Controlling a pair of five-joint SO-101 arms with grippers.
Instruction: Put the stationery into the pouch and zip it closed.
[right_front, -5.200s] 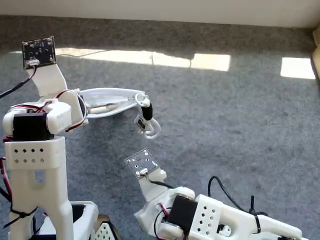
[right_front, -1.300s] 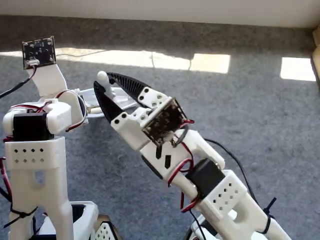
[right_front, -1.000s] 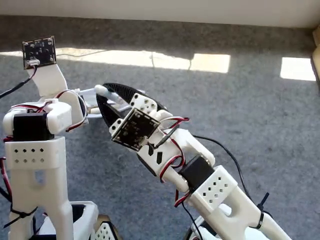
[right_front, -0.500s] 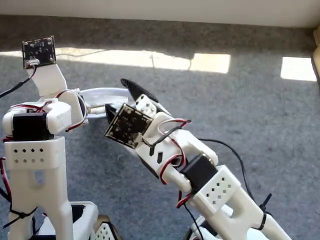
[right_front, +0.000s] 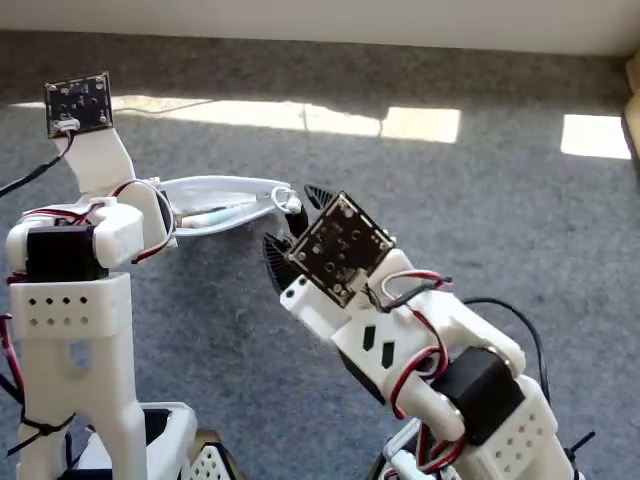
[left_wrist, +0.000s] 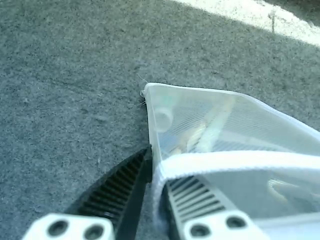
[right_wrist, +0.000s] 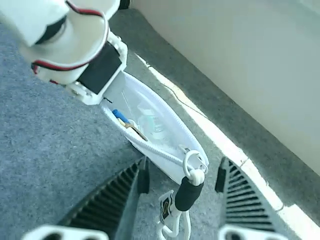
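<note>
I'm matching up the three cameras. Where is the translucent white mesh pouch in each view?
High view: the translucent white mesh pouch stretches from the left arm towards the right gripper.
Left wrist view: the pouch has its edge clamped in the left gripper.
Right wrist view: the pouch lies just beyond the open right gripper.
Shared landmark: the sunlit strip behind the pouch.

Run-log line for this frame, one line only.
left gripper: shut on pouch edge | right gripper: open, at zip pull | stationery: inside pouch | zip: looks open
</note>
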